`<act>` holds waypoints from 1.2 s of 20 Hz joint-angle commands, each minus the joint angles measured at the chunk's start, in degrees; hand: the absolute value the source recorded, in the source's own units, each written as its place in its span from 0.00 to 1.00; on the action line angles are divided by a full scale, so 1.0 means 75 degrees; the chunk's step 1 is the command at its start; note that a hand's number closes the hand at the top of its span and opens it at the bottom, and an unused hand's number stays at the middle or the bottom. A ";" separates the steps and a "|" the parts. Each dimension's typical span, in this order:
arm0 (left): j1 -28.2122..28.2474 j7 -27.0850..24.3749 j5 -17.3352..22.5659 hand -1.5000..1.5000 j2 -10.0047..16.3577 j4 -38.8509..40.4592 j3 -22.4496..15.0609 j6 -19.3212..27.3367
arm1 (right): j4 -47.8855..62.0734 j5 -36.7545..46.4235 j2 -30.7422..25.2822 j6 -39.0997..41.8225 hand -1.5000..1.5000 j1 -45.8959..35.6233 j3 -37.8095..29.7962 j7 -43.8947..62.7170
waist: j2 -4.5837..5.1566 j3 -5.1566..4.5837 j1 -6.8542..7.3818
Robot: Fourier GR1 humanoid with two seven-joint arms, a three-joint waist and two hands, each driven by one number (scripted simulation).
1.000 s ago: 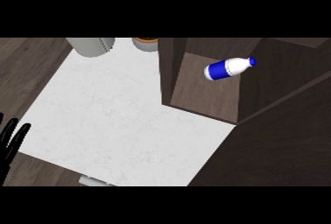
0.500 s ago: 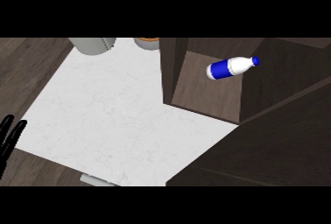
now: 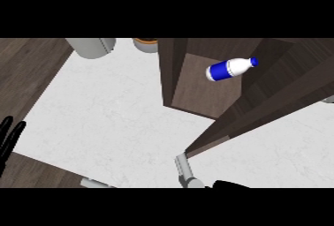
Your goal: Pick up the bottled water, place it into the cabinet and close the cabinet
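The bottled water (image 3: 229, 69), white with a blue label and cap, lies on its side inside the dark wood cabinet (image 3: 195, 90) at the upper middle. The cabinet door (image 3: 274, 88) stands slanted in front of the opening, partly swung across it. My right hand (image 3: 227, 184) shows only as a black patch at the lower edge, just below the door's near corner, with the door's grey handle (image 3: 185, 169) beside it. My left hand (image 3: 9, 136) rests at the left edge with straight fingers pointing up and holds nothing.
A grey cylinder (image 3: 91, 45) and a brown bowl (image 3: 146, 43) stand at the back of the white counter (image 3: 111, 114). A small grey object (image 3: 98, 183) sits at the counter's front edge. Dark wood flooring borders the left.
The cabinet door has swung inward across the opening. My right hand and the door's grey handle have come into view at the bottom. The bottle has stayed put in the cabinet.
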 commanded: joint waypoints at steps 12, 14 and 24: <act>0.0131 -0.0115 0.0070 0.00 -0.0168 0.0438 0.0059 -0.0256 | 0.4126 0.0124 0.1920 -0.1713 1.00 -0.4226 -0.0854 0.1911 | -0.0103 0.0103 -0.0344; 0.0116 -0.0040 0.0193 0.00 -0.0137 0.0387 0.0131 -0.0188 | 0.4629 0.0261 0.1930 -0.2311 1.00 -0.4917 -0.1096 0.1801 | -0.0124 0.0124 -0.0397; 0.0414 -0.0172 0.0232 0.00 -0.0043 0.0363 0.0413 -0.0493 | 0.7630 0.0660 0.1949 -0.4529 1.00 -0.7182 -0.2287 0.0709 | -0.0091 0.0153 -0.0461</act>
